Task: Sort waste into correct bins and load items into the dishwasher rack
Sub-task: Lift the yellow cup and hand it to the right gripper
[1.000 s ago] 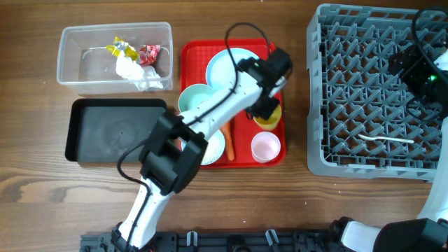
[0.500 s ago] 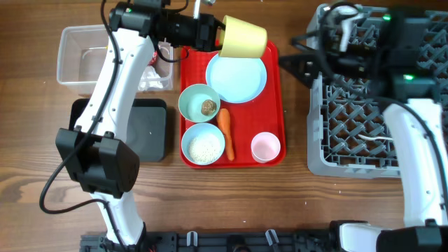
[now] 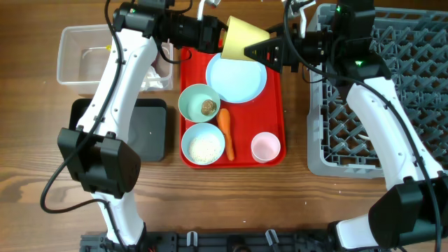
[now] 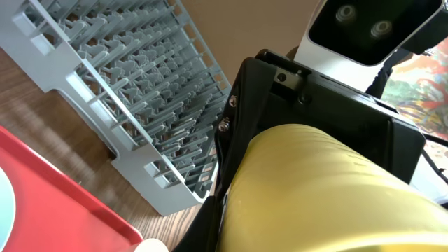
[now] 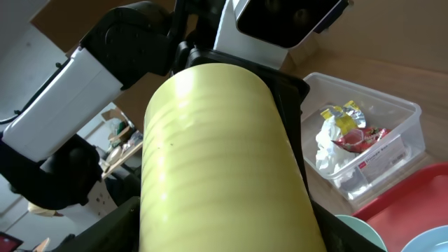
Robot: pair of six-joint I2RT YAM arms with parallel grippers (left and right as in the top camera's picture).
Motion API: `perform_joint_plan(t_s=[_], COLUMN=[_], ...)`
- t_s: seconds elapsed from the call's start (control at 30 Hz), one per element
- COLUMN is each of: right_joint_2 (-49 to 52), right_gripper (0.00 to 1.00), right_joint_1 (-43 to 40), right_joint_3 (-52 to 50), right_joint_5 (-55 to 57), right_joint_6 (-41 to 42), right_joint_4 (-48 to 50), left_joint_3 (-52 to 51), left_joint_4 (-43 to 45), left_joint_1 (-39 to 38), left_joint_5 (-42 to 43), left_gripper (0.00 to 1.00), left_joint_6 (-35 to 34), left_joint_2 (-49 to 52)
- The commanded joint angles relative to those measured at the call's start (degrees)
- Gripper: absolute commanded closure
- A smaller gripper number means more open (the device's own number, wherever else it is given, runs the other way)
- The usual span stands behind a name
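Observation:
My left gripper [image 3: 215, 33] is shut on the yellow cup [image 3: 243, 38] and holds it on its side in the air over the far end of the red tray [image 3: 277, 105]. My right gripper [image 3: 271, 50] is at the cup's narrow end, its fingers open on either side of the cup [image 5: 217, 161]. The cup also fills the left wrist view [image 4: 329, 189]. On the tray lie the light-blue plate [image 3: 236, 78], a bowl [image 3: 194, 98] with a brown lump [image 3: 208, 107], a bowl of rice [image 3: 203, 145], the carrot [image 3: 225, 133] and the pink cup [image 3: 266, 147].
The grey dishwasher rack [image 3: 392, 112] stands at the right. The clear tub [image 3: 80, 56], holding tissue and wrappers [image 5: 339, 136], is at the far left. The black tray [image 3: 150, 133] lies in front of it, partly under my left arm.
My right arm has swung left from over the rack to the cup, which my left gripper is still holding over the tray's far end. A second ago the cup stood on the tray.

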Motion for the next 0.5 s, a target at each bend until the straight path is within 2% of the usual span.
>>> perform_joint_plan(t_s=[0.0,0.03,0.07,0.1,0.13,0.4,0.47], right_joint_2=[1.0,1.0,1.0,1.0,1.0,1.0,0.9], right_gripper=[0.52,0.55,0.56,0.56,0.56,0.56,0.55], right_joint_1=[1.3,1.3,1.3,1.1,0.9,-5.5,-8.9], right_joint_3=[0.1,0.1,0.1,0.1,0.1,0.1,0.1], right_joint_5=[0.1,0.1,0.1,0.1,0.2,0.2,8.3], right_joint_6=[-0.1,-0.1,-0.2,-0.2,-0.2,-0.2,-0.4], right_joint_4=[0.1,0.1,0.1,0.1,0.1,-0.1,-7.0], left_joint_3=[0.2,0.2,0.2,0.2,0.2,0.2,0.2], left_joint_4=[0.2,0.4,0.5,0.5,0.4,0.4,-1.0], left_joint_1=[-0.5,-0.5,-0.5,-0.5,-0.5,-0.5,-0.5], left_joint_5=[-1.1,-1.3,-2.3,-3.1,-4.3,-6.2,-10.7], left_gripper=[0.96,0.92,0.79,0.70,0.67,0.66,0.64], left_joint_6=[0.5,0.4,0.5,0.4,0.4,0.4,0.4], left_joint_2=[-0.3,-0.3,-0.3,-0.3,-0.3,-0.3,-0.3])
